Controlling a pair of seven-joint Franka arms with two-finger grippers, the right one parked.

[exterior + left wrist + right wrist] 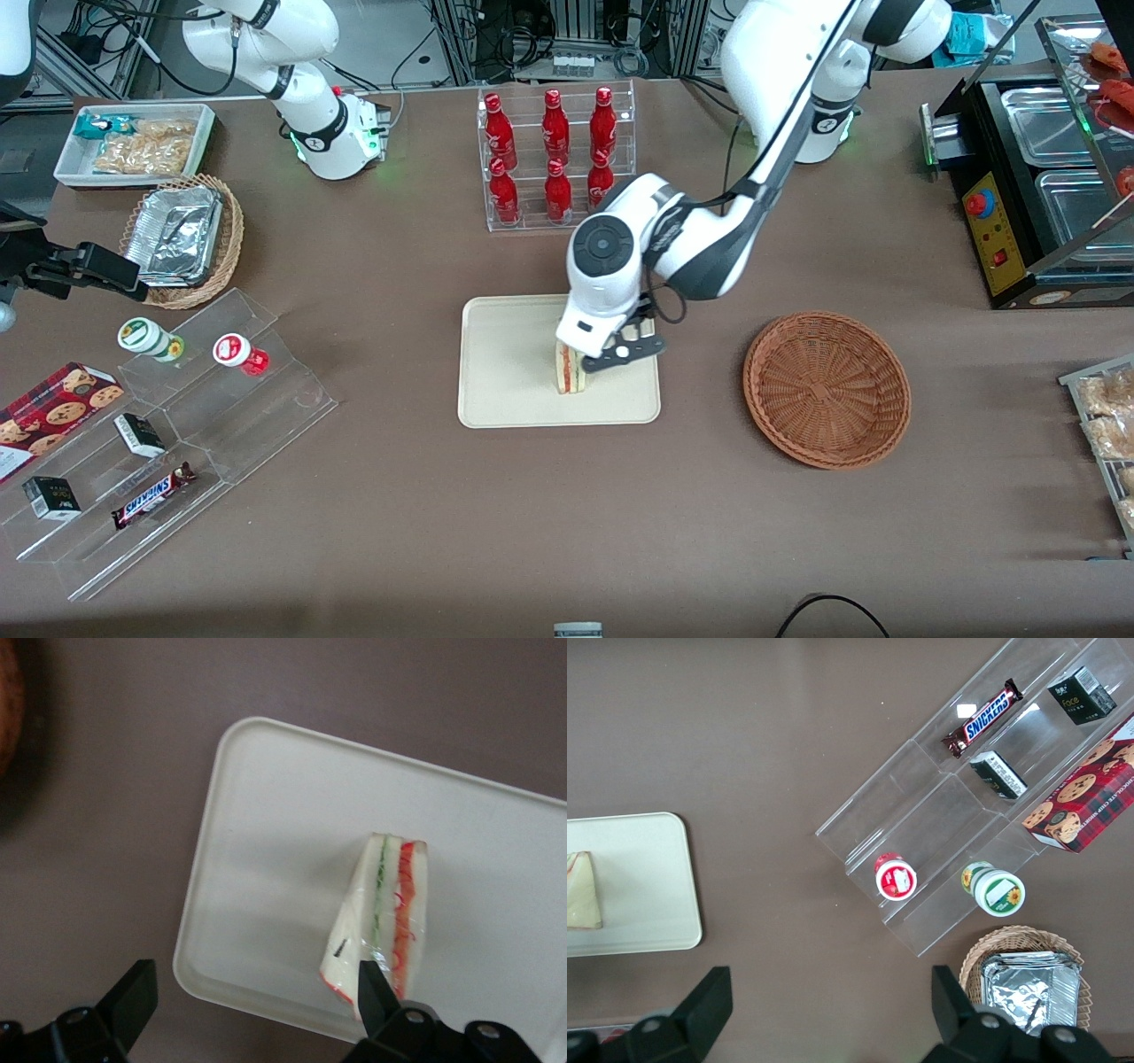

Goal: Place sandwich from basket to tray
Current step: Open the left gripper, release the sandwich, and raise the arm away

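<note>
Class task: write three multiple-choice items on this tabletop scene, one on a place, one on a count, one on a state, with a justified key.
1. The sandwich lies:
A. in the basket
B. on the tray
C. on the bare table

2. Red bottles in the clear rack:
A. four
B. five
C. six

3. The end effector is:
A. open above the tray
B. shut on the sandwich
C. inside the basket

Key: 1 B, the wedge rests on the cream surface; 2 C, two rows of three; 3 A, its fingers stand wide apart in the wrist view.
</note>
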